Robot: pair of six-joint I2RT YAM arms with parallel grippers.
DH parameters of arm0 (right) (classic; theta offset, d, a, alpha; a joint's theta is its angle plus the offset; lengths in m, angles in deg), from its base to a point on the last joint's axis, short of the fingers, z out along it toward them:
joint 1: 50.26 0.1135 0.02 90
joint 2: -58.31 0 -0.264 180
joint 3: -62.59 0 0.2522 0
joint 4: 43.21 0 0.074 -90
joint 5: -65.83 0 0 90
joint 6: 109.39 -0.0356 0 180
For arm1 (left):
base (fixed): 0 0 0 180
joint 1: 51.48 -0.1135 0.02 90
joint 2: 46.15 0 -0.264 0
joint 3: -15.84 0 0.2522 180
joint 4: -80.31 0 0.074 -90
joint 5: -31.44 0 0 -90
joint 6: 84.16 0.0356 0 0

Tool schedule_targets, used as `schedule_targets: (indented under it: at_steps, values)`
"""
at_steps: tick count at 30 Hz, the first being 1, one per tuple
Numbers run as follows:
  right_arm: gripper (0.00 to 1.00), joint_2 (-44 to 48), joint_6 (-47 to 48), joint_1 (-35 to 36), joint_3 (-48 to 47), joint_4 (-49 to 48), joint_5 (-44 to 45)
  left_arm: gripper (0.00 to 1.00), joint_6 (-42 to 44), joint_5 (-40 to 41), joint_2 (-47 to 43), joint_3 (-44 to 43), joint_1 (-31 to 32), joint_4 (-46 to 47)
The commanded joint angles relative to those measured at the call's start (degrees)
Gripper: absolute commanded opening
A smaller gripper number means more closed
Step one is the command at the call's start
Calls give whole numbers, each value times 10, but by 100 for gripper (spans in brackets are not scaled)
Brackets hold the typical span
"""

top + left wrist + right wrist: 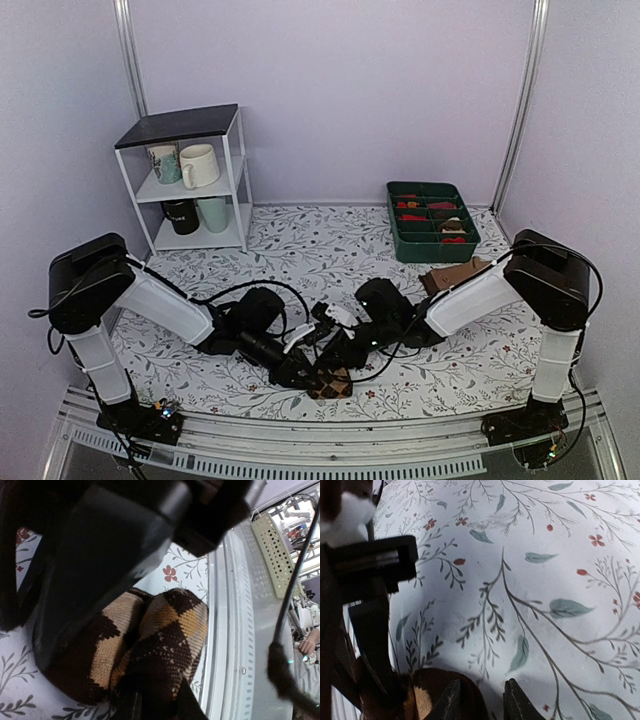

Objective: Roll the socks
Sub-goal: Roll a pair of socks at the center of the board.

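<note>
The socks (330, 382) are a dark brown and tan-orange argyle bundle, folded over itself, lying near the table's front edge. In the left wrist view the socks (165, 625) fill the middle. My left gripper (157, 694) is shut on their near end, with dark fabric pinched between the fingers. It shows in the top view (300, 372) just left of the bundle. My right gripper (342, 350) hovers right above the bundle. In the right wrist view its jaws (482, 701) stand slightly apart over bare cloth, and one finger (451, 702) rests against the socks (427, 692).
A green tray (397, 238) with small red bundles stands at the back right. A plain tan sock (455, 275) lies in front of it. A white shelf (240, 170) with mugs stands at the back left. The metal front rail (250, 630) runs close beside the bundle.
</note>
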Motion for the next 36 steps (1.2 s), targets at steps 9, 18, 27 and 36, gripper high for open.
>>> schedule_targets:
  at_steps: [9,18,27,36]
  values:
    - [53,256,2,-39,159,-46,84,7,-23,51,42,47,10,-55]
    - [60,297,87,57,234,-94,-12,7,-14,46,50,29,10,-72]
    - [61,204,169,119,188,-83,66,7,-10,45,54,26,9,-77]
    - [61,163,183,132,174,-77,106,7,-8,43,56,26,8,-76]
